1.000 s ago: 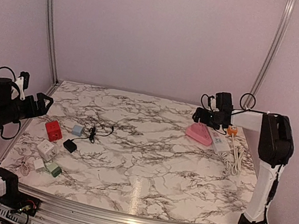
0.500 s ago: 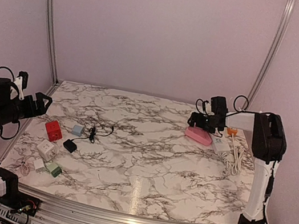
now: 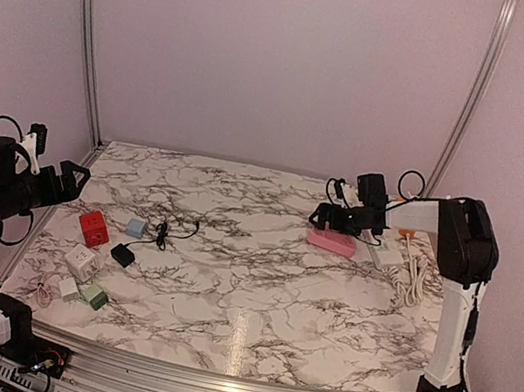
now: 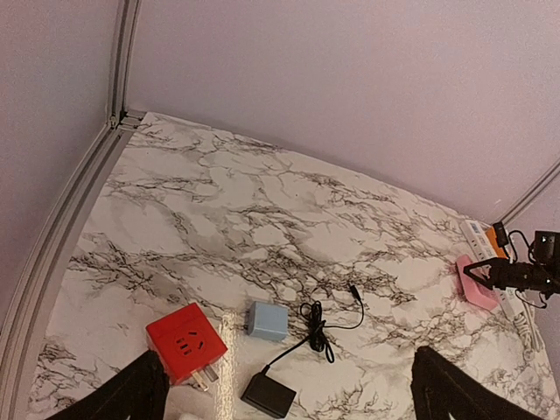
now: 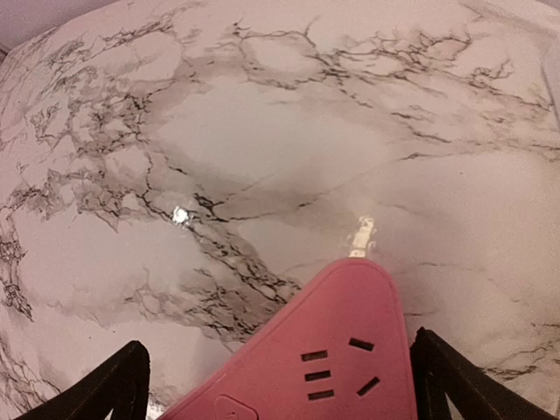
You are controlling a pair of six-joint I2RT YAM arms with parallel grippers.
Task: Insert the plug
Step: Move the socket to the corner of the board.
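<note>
The right gripper (image 3: 327,217) is seen at the far right of the marble table (image 3: 254,296), lowered over a pink triangular socket block (image 5: 341,350). Its jaws are spread wide, one on each side of the block, and nothing is clamped. Whether the pads touch the pink shell cannot be told. The left gripper (image 3: 69,180) is held above the table's left side with its jaws also wide apart and empty. Below it lie a black plug adapter (image 4: 269,395) with its thin cord (image 4: 319,325), a pale blue adapter (image 4: 268,321) and a red cube socket (image 4: 185,342). The black plug is judged to be the piece to be inserted. It lies well apart from the pink block, so the step in hand appears to be securing or repositioning the socket. For that, the block should be gripped squarely across its flanks and kept flat, with its slotted face left uncovered. The slots of the pink face are shown only in the right wrist view. The top and left wrist views show the white power strip (image 3: 386,251) just beside the block. The cord's path and the red cube's face are made clear only by the left wrist view.
</note>
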